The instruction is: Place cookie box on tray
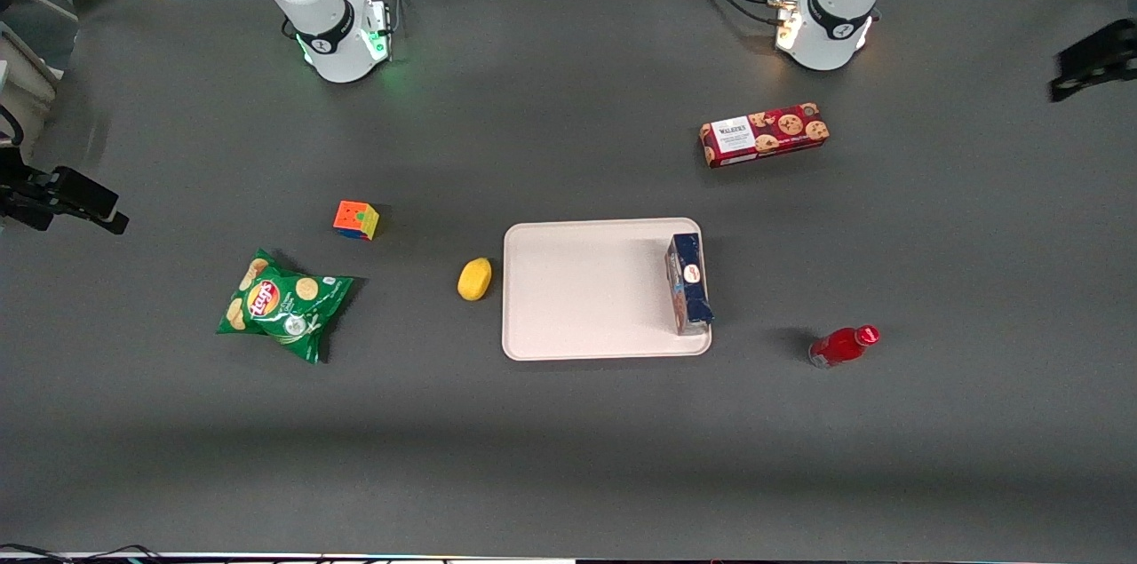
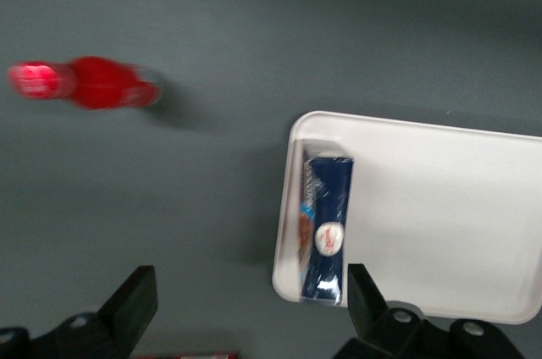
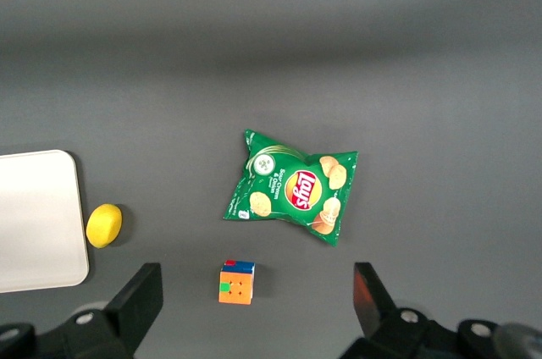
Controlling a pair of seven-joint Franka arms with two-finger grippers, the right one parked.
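Dark grey matting is covering the whole work table (image 1: 568, 457), running edge to edge of the front view. Sitting near the middle of that frame is the tray (image 1: 577, 297), pale and low-rimmed, the biggest item out. Lying on it, along the short edge toward the working arm's end, is the cookie box (image 1: 689, 282), navy, resting on a long narrow face and pressing close to the rim; in the wrist view the cookie box (image 2: 326, 228) is looking fully inside the tray (image 2: 449, 207). Placement is reading as done. Next down in size: a green chip bag (image 1: 282, 305) at lower left of the front frame, a red cookie carton (image 1: 764, 134) at upper right, a red bottle (image 1: 842, 345) standing just off the tray's lower right corner, a yellow lemon (image 1: 474, 279) beside the tray's other short edge, a small colour cube (image 1: 356, 219). The left gripper (image 2: 246, 300) is hovering at the far right edge of the front view, well away from the tray, fingers spread wide, holding nothing. Risks from here: the box is perching on a narrow face right at the rim, so any brush from a finger could be tipping it over the edge onto the mat; the bottle, standing upright, could be toppling if nudged.
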